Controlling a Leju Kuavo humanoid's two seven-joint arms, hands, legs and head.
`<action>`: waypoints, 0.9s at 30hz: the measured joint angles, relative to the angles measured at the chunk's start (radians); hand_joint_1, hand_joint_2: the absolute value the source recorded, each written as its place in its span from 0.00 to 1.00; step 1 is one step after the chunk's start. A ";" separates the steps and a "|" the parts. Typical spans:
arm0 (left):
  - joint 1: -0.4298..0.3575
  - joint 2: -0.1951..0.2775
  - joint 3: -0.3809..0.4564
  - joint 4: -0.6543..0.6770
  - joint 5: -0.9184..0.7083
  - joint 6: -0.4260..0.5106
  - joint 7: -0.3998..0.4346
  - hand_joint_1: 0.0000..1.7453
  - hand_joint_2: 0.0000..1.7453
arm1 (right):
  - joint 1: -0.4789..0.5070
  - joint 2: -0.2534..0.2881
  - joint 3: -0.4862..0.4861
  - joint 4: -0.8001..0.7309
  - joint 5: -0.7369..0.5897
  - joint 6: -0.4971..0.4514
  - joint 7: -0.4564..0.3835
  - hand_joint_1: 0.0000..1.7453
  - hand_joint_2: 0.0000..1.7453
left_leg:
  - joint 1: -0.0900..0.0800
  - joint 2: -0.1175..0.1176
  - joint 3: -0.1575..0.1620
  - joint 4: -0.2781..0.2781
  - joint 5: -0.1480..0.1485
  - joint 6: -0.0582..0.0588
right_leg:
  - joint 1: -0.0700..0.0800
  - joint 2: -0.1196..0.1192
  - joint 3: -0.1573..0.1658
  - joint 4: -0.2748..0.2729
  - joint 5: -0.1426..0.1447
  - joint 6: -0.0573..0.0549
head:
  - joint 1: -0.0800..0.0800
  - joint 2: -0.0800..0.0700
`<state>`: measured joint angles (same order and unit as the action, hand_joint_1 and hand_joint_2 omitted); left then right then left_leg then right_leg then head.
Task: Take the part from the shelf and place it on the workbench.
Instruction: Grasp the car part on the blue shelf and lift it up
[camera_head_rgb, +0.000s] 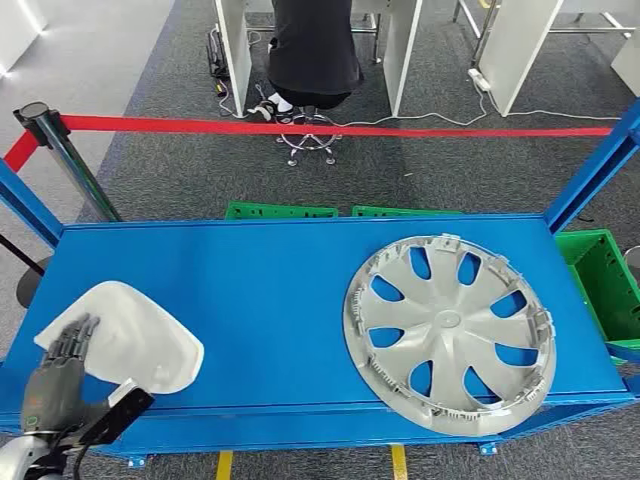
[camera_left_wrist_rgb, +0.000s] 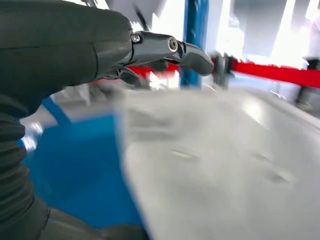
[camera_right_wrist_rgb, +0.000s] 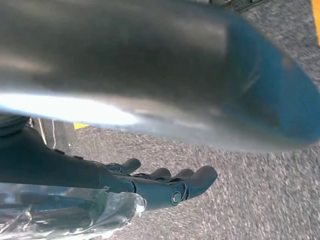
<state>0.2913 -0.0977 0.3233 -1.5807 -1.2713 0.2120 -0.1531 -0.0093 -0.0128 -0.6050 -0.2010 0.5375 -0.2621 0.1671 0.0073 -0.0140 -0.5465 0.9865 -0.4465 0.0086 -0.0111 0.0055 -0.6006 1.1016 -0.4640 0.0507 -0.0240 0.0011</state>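
The left hand (camera_head_rgb: 64, 352) holds its spread fingers (camera_head_rgb: 75, 335) above the white part (camera_head_rgb: 140, 345), well left of the hubcap (camera_head_rgb: 450, 332); right hand (camera_right_wrist_rgb: 166, 187) hangs empty, fingers extended.

Grey carpet floor (camera_head_rgb: 189, 170), red barrier tape (camera_head_rgb: 377, 129), white desks (camera_head_rgb: 513, 50)

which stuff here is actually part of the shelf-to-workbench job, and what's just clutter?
Job:
- white part, lying at the near left of the blue surface
- left hand, hovering over the white part's edge
- blue surface it lies on

Lying about:
- silver wheel cover, on the right
- green crates behind and beside
- red barrier tape
- seated person
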 joint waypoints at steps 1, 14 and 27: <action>-0.003 0.000 0.000 0.004 -0.012 0.008 0.008 0.00 1.00 | -0.002 0.000 -0.002 0.000 0.000 0.000 0.002 0.00 0.00 | -0.003 0.000 0.000 0.002 -0.002 -0.003 | 0.001 0.001 0.012 -0.024 0.000 0.000 | 0.000 0.000; -0.023 0.013 -0.002 0.060 -0.236 0.152 0.115 0.00 1.00 | 0.001 -0.001 -0.045 0.000 0.018 -0.011 0.008 0.00 0.00 | -0.005 0.001 -0.128 0.259 -0.104 -0.043 | 0.001 0.002 0.024 -0.075 0.016 -0.045 | -0.010 0.000; -0.030 0.022 0.000 0.061 -0.266 0.136 0.103 0.00 1.00 | 0.003 0.000 -0.060 0.000 0.030 -0.012 0.003 0.00 0.00 | -0.005 0.003 0.002 -0.011 0.007 0.008 | -0.001 0.002 -0.088 0.187 -0.123 0.006 | 0.004 0.000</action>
<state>0.2613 -0.0758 0.3231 -1.5198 -1.5377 0.3483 -0.0504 -0.0065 -0.0130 -0.6648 -0.2009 0.5676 -0.2743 0.1705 0.0021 -0.0114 -0.5444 0.9758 -0.4398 0.0167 -0.0116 0.0071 -0.6884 1.2887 -0.5866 0.0564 -0.0204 0.0011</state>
